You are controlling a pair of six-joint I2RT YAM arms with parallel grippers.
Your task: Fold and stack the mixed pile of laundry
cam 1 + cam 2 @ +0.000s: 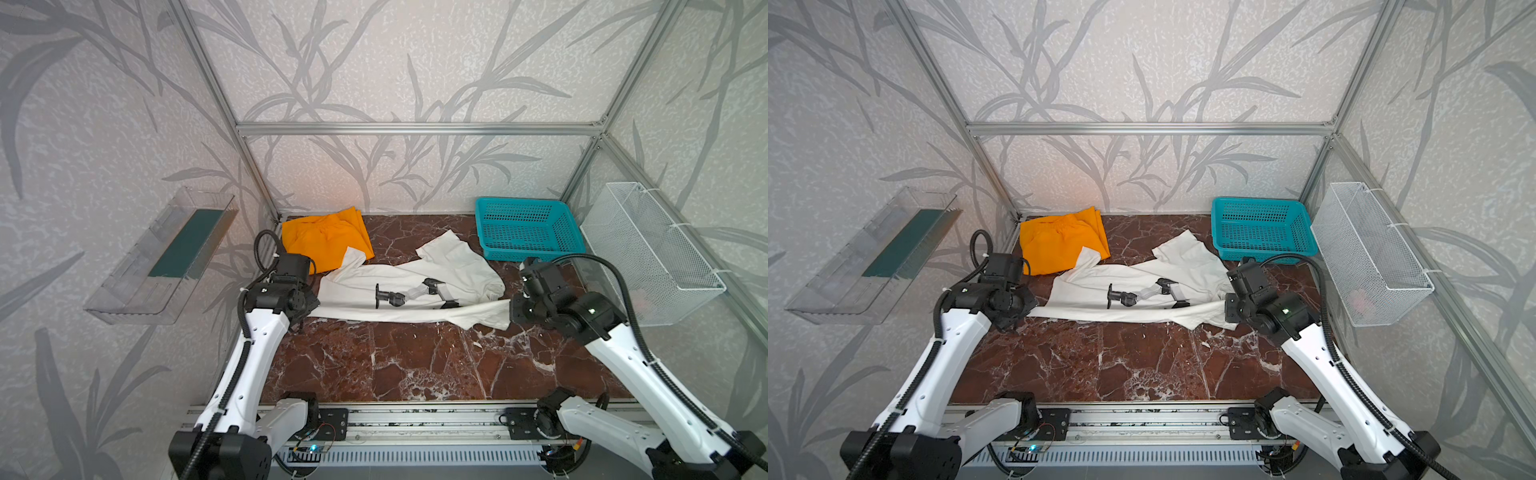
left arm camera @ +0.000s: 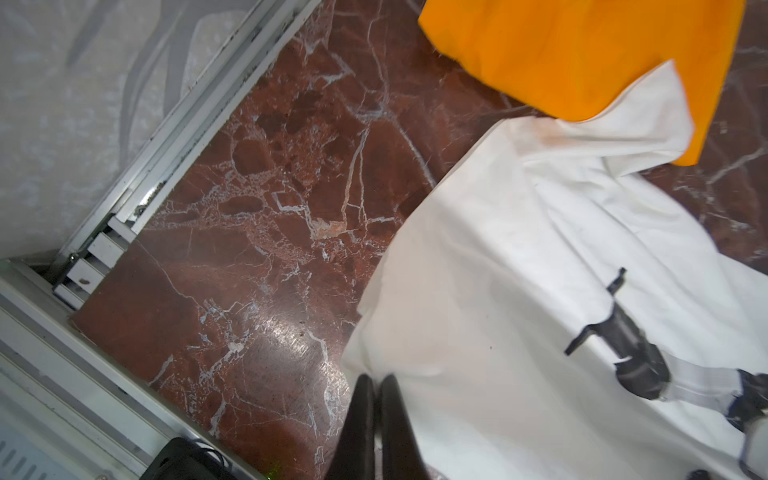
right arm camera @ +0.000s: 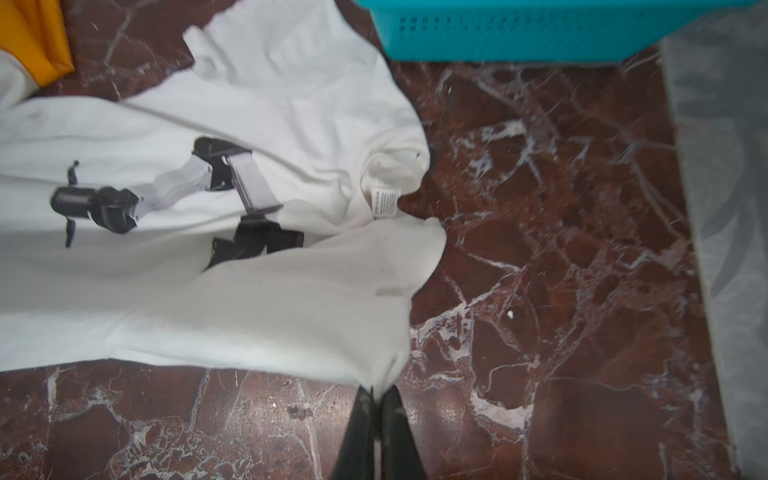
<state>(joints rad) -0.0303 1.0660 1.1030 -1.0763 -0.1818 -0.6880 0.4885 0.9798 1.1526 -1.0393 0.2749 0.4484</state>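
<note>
Left end effector (image 2: pixel 377 379) clenched on shirt (image 2: pixel 519 291) edge. Right end effector (image 3: pixel 376 391) likewise pinches the opp. end, so the front edge runs taut btwn them. Shirt is thin, soft white cloth, rumpled, sleeves splayed, black-grey print up, label showing. It lies mid-worktop (image 1: pixel 415 365), on glossy red-brown marble. One sleeve overlaps the trousers (image 1: pixel 328 241), bright orange, matte, roughly folded flat at back-left corner. Teal perforated plastic basket (image 1: pixel 523 228) at back-right. Est. progress: trousers prob. done; shirt unfolded; stacking not yet begun.
</note>
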